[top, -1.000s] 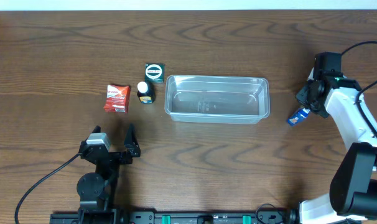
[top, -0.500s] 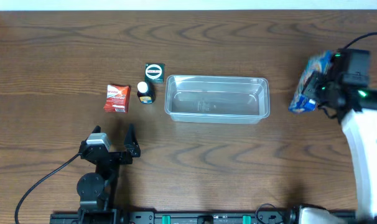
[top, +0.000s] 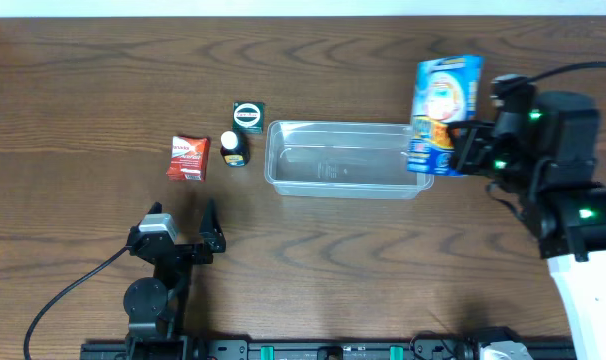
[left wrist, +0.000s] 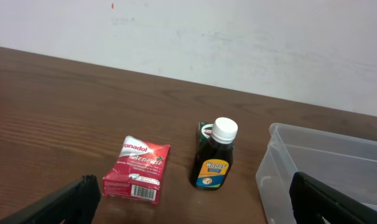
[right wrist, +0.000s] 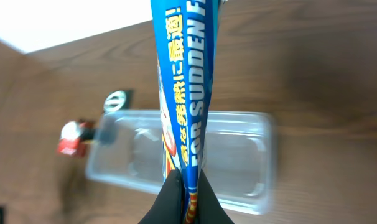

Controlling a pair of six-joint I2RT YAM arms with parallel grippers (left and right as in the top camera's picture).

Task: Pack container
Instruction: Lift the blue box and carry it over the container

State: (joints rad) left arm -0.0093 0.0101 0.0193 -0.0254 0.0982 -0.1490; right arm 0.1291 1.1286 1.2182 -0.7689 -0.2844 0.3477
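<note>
The clear plastic container [top: 348, 160] lies at the table's middle; it also shows in the right wrist view [right wrist: 238, 155] and the left wrist view [left wrist: 338, 168]. My right gripper [top: 461, 148] is shut on a flat blue packet [top: 443, 100] and holds it in the air over the container's right end. The right wrist view shows the packet [right wrist: 185, 81] edge-on between the fingers [right wrist: 188, 199]. My left gripper [top: 180, 228] is open and empty, low at the front left, with its fingers [left wrist: 195, 205] apart.
A red box [top: 188, 158], a dark bottle with a white cap [top: 233, 149] and a small dark green box [top: 248, 116] stand left of the container. The red box [left wrist: 137, 169] and bottle [left wrist: 214, 155] lie ahead of the left gripper.
My right arm has lifted the blue packet off the table at the right and carried it leftward, up over the container's right end. The left arm has not moved.
</note>
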